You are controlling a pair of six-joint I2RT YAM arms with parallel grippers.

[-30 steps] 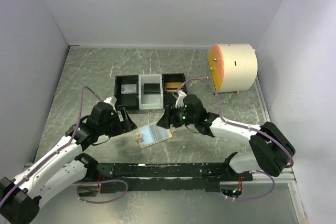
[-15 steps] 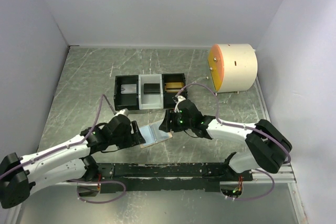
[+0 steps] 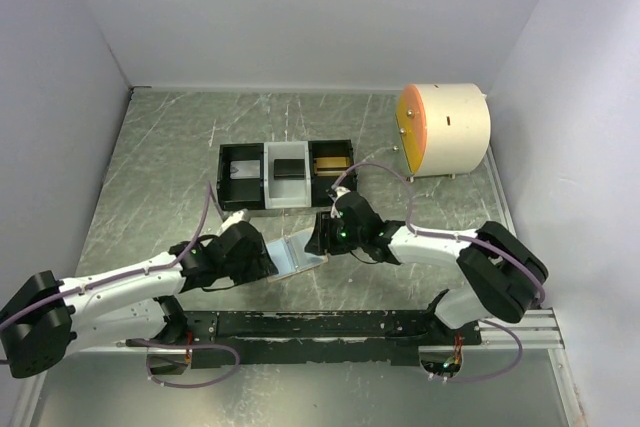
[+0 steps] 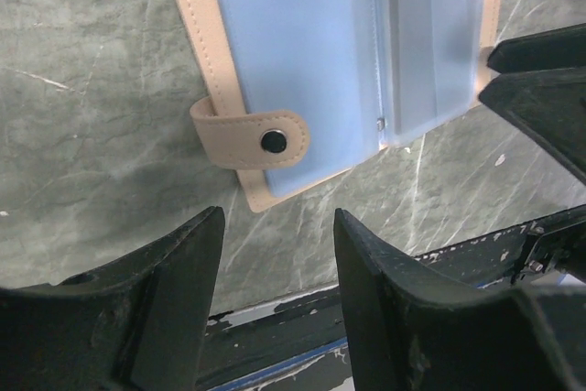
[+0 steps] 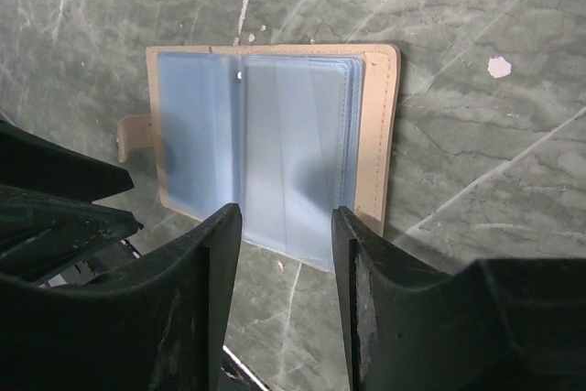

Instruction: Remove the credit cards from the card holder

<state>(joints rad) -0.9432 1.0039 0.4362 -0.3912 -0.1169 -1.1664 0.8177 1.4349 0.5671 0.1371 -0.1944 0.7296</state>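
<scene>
The card holder (image 3: 297,254) lies open on the table, tan outside, pale blue sleeves facing up. No card shows in those sleeves. My left gripper (image 3: 264,259) is at its left edge, open and empty, with the snap strap (image 4: 259,141) just ahead of my left gripper (image 4: 279,226). My right gripper (image 3: 319,238) is at the holder's right edge, also open, hovering over the blue sleeves (image 5: 265,135) with nothing between the jaws of the right gripper (image 5: 287,222). Credit cards lie in the tray: silver-grey (image 3: 241,171), black (image 3: 288,168), gold (image 3: 330,162).
The three-compartment black-and-white tray (image 3: 268,197) stands just behind the card holder. A white drum with an orange face (image 3: 445,129) sits at the back right. A black rail (image 3: 320,325) runs along the near edge. Walls close in on both sides.
My left arm has swung right and down to the holder's left edge. My right gripper has shifted slightly down toward the holder. Both sets of jaws have narrowed.
</scene>
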